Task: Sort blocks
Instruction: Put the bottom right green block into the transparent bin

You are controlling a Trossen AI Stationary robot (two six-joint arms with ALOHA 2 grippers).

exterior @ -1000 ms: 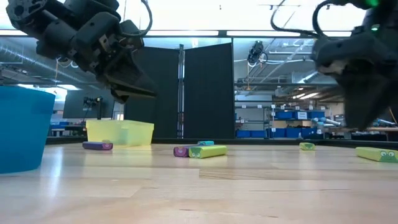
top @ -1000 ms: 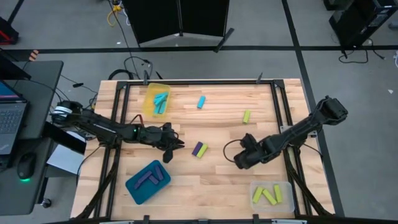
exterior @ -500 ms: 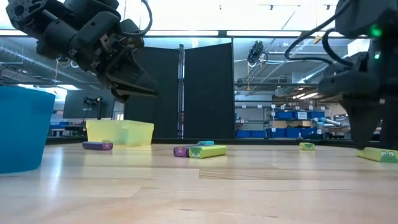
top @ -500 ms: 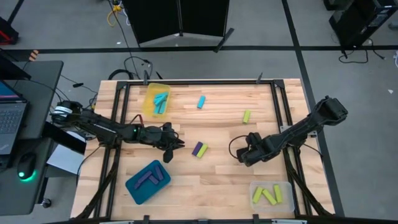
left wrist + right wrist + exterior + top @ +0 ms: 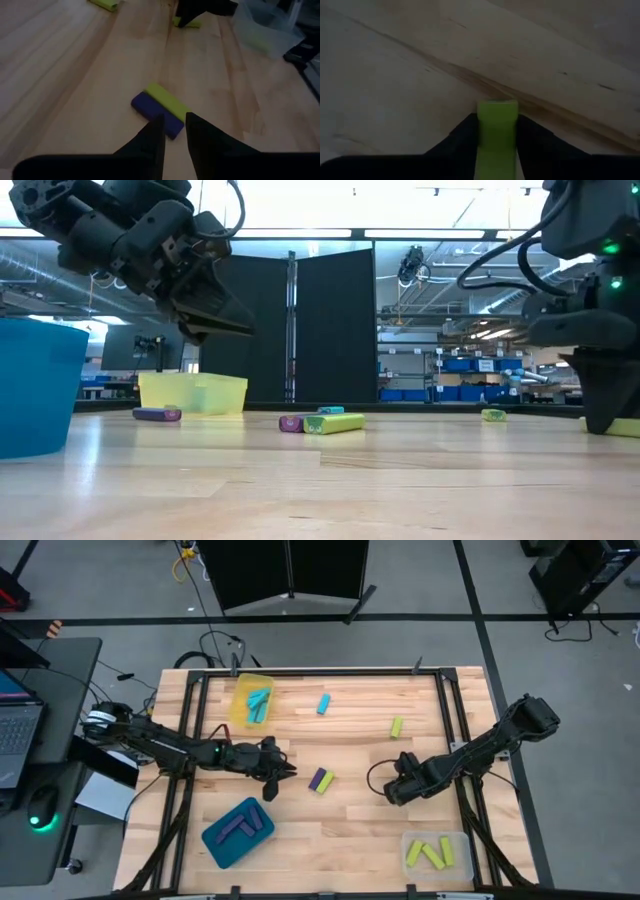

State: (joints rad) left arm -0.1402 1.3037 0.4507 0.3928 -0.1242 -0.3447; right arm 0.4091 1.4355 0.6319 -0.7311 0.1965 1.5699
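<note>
Right claw (image 5: 496, 145) down at the wooden table (image 5: 350, 830), fingers on both sides of a yellow-green bar block (image 5: 497, 131), clamped on it. Left claw (image 5: 173, 131) hangs above the table, narrowly parted, empty; purple-and-green block pair (image 5: 161, 108) lies just ahead of it.

Between my right claw's fingers (image 5: 496, 131) sits a yellow-green block (image 5: 497, 135), lengthwise, down at the tabletop. A purple block (image 5: 318, 778) and a yellow-green one (image 5: 326, 783) lie touching side by side mid-table; a cyan block (image 5: 324, 704) and another yellow-green block (image 5: 397, 727) lie apart farther back. Cyan blocks (image 5: 258, 704) fill the yellow tray, purple ones (image 5: 238, 826) the blue tray, yellow-green ones (image 5: 432, 855) the clear tray.
</note>
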